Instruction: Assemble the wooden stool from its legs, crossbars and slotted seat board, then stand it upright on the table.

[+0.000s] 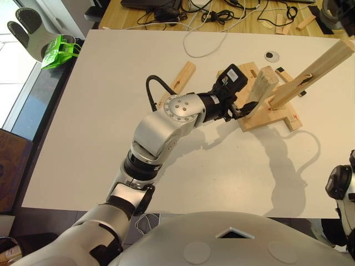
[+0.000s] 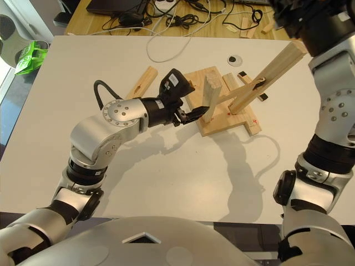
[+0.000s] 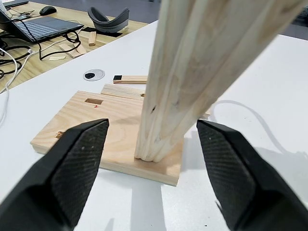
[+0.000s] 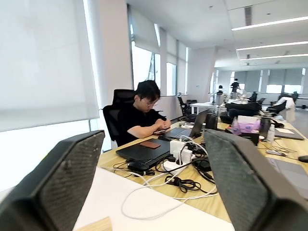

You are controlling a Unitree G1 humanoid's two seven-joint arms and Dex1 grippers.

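Seat board [image 2: 222, 125]: lies flat on the white tabletop [image 2: 166, 172], right of centre, slots facing up.
Upright leg [image 2: 209, 95]: stands on the seat board's near-left corner, close to vertical, foot on the board.
Left gripper [image 2: 194, 114]: above the seat board's left edge, level with the upright leg's middle; jaws spread wide. Its fingers [image 3: 77, 159] sit one on each side of the leg with clear gaps, gripping nothing.
Tilted leg [image 2: 267, 76]: long piece, foot on the seat board's right half, leaning up and away to the right past the board's edge.
Crossbar [image 2: 230, 97]: short bar above the seat board, running between the upright leg and the tilted leg; joint detail too small to tell.
Right gripper [image 4: 154, 144]: high above and right of the seat board, at the tilted leg's top end; fingers [image 4: 62, 183] far apart. A sliver of wood shows below them; cannot tell if they touch it.
Loose leg [image 2: 142, 82]: flat on the tabletop, left of the seat board, apart from it.
Spare bars [image 3: 129, 79]: two short pieces just beyond the seat board's far edge, one with a black end.
Cable grommet [image 2: 235, 57]: farther back than the spare bars.
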